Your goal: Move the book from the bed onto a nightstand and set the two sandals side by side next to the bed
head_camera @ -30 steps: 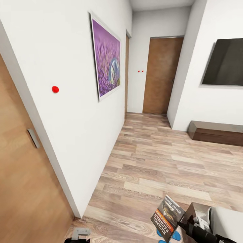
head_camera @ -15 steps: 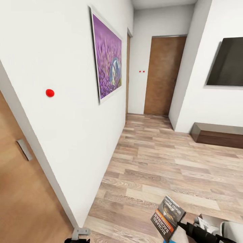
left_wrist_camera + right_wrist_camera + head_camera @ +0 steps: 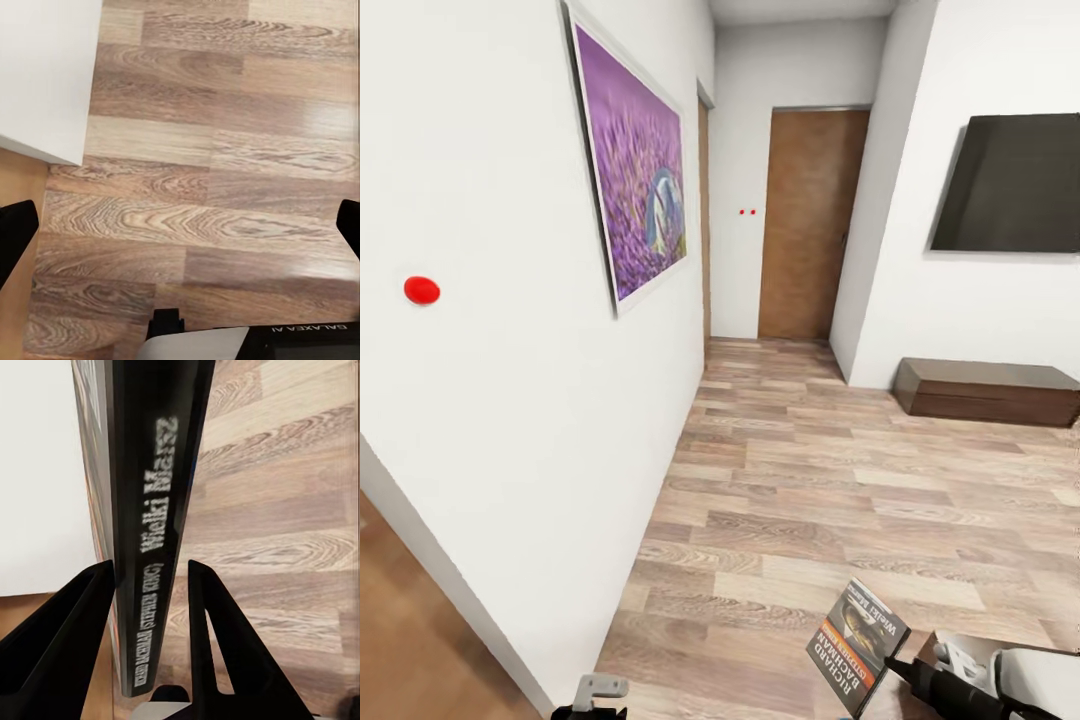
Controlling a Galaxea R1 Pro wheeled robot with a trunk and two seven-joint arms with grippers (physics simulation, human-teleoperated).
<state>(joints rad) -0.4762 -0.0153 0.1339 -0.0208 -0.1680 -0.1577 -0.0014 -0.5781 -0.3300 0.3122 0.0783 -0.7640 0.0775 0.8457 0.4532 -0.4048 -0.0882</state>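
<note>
At the head view's left edge, a brown wooden door [image 3: 400, 630] is cut off, only a lower strip being seen. A small red round marker [image 3: 421, 290] is noted on the white wall [image 3: 510, 400], with a framed purple lavender picture [image 3: 632, 190] beside it. The left gripper [image 3: 180, 225] is mostly out of frame in the head view; in the left wrist view its black fingertips [image 3: 15, 232] are seen at opposite edges, spread wide with nothing between them, above the light wood-plank floor [image 3: 810, 500].

The small dark paperback book with an orange band and white lettering [image 3: 857, 646] is held tilted above the floor, low in the head view. The right gripper [image 3: 150, 607] is clamped on the book's spine; the cover picture is hard to make out. The right arm is cropped at the bottom edge.

Further right, a brown door [image 3: 805, 220] closes the corridor's end. A dark wall-mounted screen [image 3: 1010, 185] and a low dark brown wooden bench [image 3: 985, 392] are recorded.
</note>
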